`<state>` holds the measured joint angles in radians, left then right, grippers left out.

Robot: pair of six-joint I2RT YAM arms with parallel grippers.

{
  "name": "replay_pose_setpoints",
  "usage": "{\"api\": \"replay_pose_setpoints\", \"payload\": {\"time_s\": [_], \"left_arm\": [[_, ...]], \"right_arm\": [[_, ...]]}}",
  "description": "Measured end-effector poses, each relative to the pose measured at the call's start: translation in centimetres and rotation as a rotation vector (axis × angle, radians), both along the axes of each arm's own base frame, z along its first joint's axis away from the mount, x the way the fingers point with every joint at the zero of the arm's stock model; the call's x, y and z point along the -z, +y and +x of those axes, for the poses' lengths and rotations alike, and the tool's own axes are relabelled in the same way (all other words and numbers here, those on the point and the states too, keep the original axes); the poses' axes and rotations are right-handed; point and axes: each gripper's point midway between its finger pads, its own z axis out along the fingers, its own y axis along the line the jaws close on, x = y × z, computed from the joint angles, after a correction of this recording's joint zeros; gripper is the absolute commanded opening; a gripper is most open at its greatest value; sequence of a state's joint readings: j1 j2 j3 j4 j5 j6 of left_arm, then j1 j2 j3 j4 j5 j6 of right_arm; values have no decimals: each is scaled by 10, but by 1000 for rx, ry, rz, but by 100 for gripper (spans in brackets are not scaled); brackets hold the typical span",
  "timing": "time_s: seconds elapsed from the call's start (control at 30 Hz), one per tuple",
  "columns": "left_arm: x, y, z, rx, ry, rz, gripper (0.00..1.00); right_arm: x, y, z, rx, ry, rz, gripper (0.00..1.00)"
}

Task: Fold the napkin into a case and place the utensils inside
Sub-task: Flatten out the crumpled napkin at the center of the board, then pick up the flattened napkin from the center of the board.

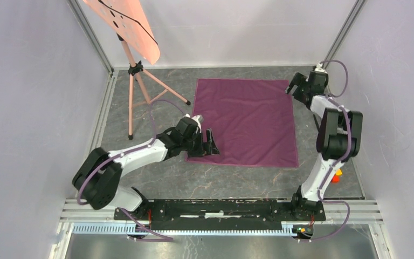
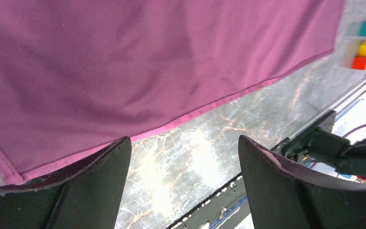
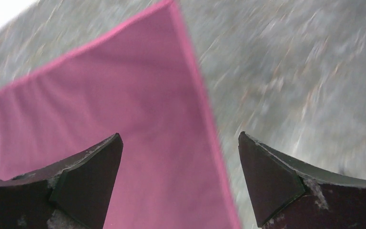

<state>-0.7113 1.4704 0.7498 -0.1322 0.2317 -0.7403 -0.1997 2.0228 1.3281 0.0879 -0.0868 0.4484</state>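
Left arm [image 1: 135, 155] and right arm [image 1: 318, 175]: white shells, black joints, purple cables; fingers [image 3: 86, 186] dark, seemingly scuffed.

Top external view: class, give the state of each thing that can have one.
Plum-maroon fabric napkin: spread flat, unfolded.
Left pincer: open, at napkin's near-left corner.
Right pincer: open, above napkin's far-right corner.
Pink music stand: standing on its tripod.

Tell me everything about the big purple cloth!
The napkin is a plain plum-maroon cloth, soft-looking and roughly square, with a thin stitched hem. It lies spread open and nearly flat on the grey marbled table, not yet folded, with only faint wrinkles. The left gripper, fingers open, is at its near left corner. The right gripper, fingers open, is over its far right corner. Neither grips it.
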Motion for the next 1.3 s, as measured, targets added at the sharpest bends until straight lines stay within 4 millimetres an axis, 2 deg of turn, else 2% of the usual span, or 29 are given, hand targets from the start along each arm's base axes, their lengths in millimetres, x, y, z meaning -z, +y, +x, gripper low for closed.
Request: {"api": "replay_pose_setpoints", "payload": {"time_s": [0.03,0.17,0.23,0.27,0.3,0.4,0.5,0.57,0.63,0.73,1.13,1.3], "left_arm": [[-10,2,0,-5,-18,-8,92],[-55,12,-1,-36,-125,-62,99],[-76,20,-3,-57,-182,-90,100],[-82,25,-6,-66,-200,-97,100],[-87,30,-8,-77,-218,-102,100],[-92,46,-18,-103,-245,-97,100],[-89,61,-26,-130,-252,-73,100],[-86,68,-28,-146,-253,-52,100],[-83,74,-29,-160,-249,-30,100],[-79,77,-31,-164,-236,-11,100],[-73,78,-32,-163,-218,7,100],[-67,77,-30,-161,-204,21,100]], "right_arm": [[-9,11,-13,-16,19,-21,98],[-45,82,-89,-159,52,-96,98],[-50,114,-131,-251,58,-103,98],[-47,121,-155,-280,71,-98,98],[-42,121,-174,-286,88,-94,98],[-12,104,-237,-214,210,-87,97],[7,86,-283,-111,325,-95,81],[10,74,-307,-33,373,-95,64],[7,63,-321,51,392,-86,53],[7,50,-331,160,408,-60,52],[31,55,-347,248,613,12,51],[39,56,-349,264,656,21,40]]}}
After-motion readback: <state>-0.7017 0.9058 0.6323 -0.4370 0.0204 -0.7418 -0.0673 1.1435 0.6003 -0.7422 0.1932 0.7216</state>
